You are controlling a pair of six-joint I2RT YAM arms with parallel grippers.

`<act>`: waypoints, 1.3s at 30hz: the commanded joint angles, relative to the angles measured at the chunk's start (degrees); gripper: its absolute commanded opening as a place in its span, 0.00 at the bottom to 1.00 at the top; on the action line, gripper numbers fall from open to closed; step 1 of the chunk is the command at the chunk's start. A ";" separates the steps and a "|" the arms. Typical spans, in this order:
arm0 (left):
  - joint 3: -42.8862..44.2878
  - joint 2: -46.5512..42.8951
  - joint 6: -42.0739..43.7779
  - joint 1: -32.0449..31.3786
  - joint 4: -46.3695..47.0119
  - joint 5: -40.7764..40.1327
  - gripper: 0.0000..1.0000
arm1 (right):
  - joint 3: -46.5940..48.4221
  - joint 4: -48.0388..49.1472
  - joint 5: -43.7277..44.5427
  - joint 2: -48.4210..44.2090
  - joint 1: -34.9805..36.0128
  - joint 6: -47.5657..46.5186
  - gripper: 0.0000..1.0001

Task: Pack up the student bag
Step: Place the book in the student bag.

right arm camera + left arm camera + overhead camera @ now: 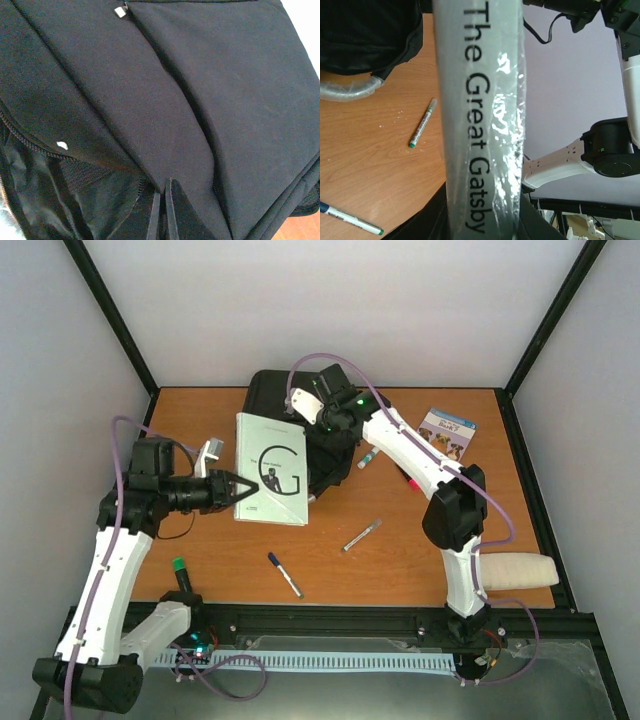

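The student bag [272,398], a black backpack, lies at the table's back middle, partly under the book and my right arm. My left gripper [234,489] is shut on a pale grey book [270,470], "The Great Gatsby", holding it by its left edge in front of the bag. The left wrist view shows the book's spine [482,120] between the dark fingers, and the bag [365,35] with its grey handle [347,90] at upper left. My right gripper [325,425] is shut on the bag's fabric flap [165,100]. Its fingertips [170,200] pinch the edge beside the open zipper and lining [75,200].
On the table lie a blue pen [285,575], a silver marker [361,535], a green-capped marker [370,457], a pink marker [411,480] and a small picture booklet [447,432]. A beige pouch [515,570] sits at the right front edge.
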 commanded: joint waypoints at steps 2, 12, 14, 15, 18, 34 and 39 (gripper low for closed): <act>2.71 1.41 4.28 -1.09 3.21 6.31 0.01 | 4.01 0.35 -1.43 -2.49 -0.75 1.69 0.03; -6.13 1.86 3.91 -5.38 5.56 4.61 0.01 | 4.87 -0.10 -1.53 -1.83 -1.03 2.20 0.03; -8.74 2.97 3.60 -7.50 5.80 1.85 0.01 | 4.87 0.04 -1.96 -1.80 -1.05 2.39 0.03; -10.20 3.74 2.95 -9.43 6.10 -0.31 0.01 | 4.83 -0.03 -2.45 -2.01 -1.09 2.50 0.03; -14.44 4.11 0.73 -12.61 10.53 -3.38 0.01 | 3.88 0.19 -3.61 -2.77 -1.09 2.62 0.03; -24.61 12.00 -13.24 -11.18 46.96 0.83 0.01 | -10.48 5.07 -10.45 -10.10 -1.04 -2.59 0.03; -23.65 12.07 -13.80 -5.36 49.44 6.14 0.01 | -10.86 4.71 -11.20 -10.69 -1.04 -2.94 0.03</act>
